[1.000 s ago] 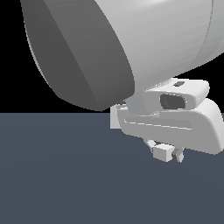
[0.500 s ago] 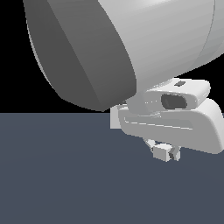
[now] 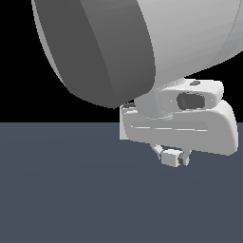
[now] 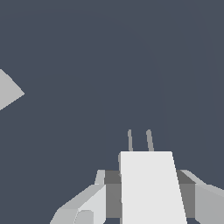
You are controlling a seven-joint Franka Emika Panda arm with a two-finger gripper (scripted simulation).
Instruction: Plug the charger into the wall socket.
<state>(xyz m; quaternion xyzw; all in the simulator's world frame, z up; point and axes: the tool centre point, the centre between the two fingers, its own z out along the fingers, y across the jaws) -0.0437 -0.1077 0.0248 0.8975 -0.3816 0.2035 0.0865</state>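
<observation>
The charger (image 3: 170,157) is a small off-white block held between my gripper (image 3: 172,157) fingers, under the white hand, just above the dark floor. In the wrist view the charger (image 4: 151,186) fills the space between the two fingers (image 4: 87,205), and its two thin grey prongs (image 4: 140,140) point away from the hand. The gripper is shut on it. A light-grey corner (image 4: 8,92) at the edge of the wrist view may be the wall socket; I cannot tell, since no dots show. The socket shows in part behind the hand's left edge in the exterior view.
The large grey arm link (image 3: 137,42) fills the upper part of the exterior view and hides what lies behind it. The dark blue-grey floor (image 3: 61,190) spreads across the lower half.
The hand with the charger has shifted very slightly toward the exterior view's left. The grip is unchanged.
</observation>
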